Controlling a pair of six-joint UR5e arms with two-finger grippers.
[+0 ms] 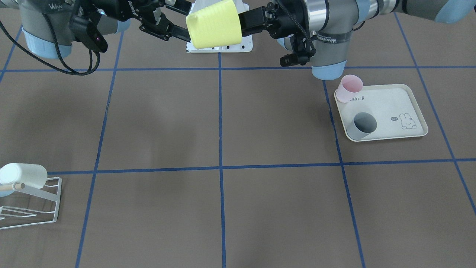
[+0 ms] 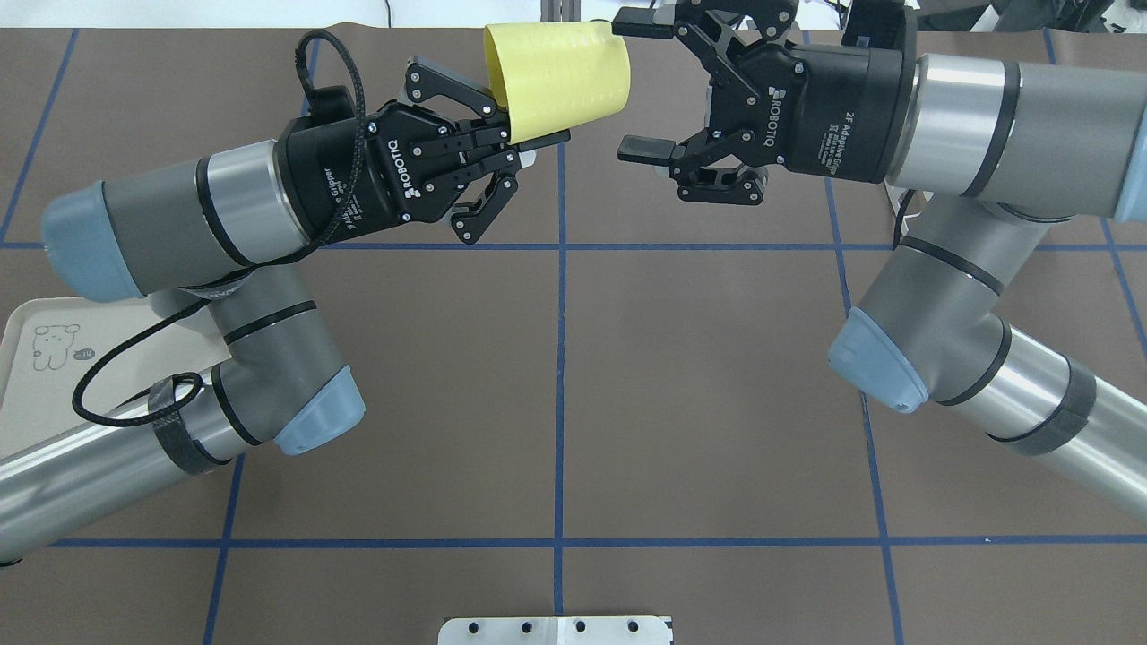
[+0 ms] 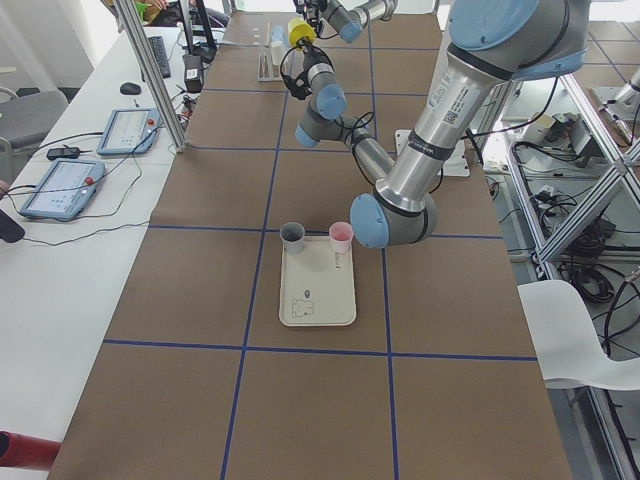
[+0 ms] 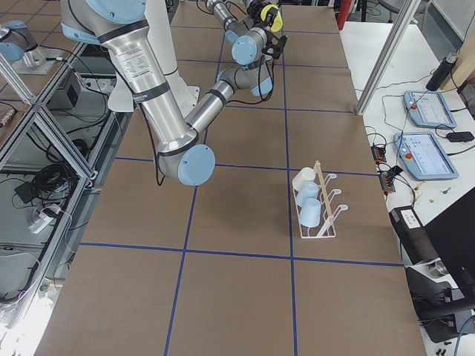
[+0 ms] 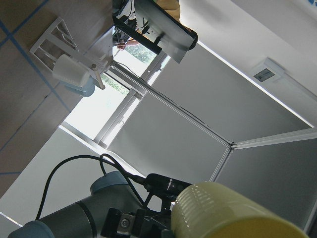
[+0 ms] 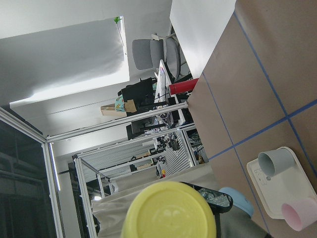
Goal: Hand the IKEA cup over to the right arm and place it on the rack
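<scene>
Clamping the rim of the yellow cup (image 2: 556, 81) in the left gripper (image 2: 527, 145), with the fingers pinched narrow on the cup wall. Holding the cup on its side in the air between the two arms, over the table's centre line, with the base pointing right. Spreading the right gripper (image 2: 643, 87) wide on either side of that base; contact cannot be judged. Carrying a white cup (image 1: 23, 175) on the rack (image 1: 58, 201) at the far right. Seating a pink cup (image 1: 349, 87) and a grey cup (image 1: 362, 124) on the tray (image 1: 390, 100) at the left.
</scene>
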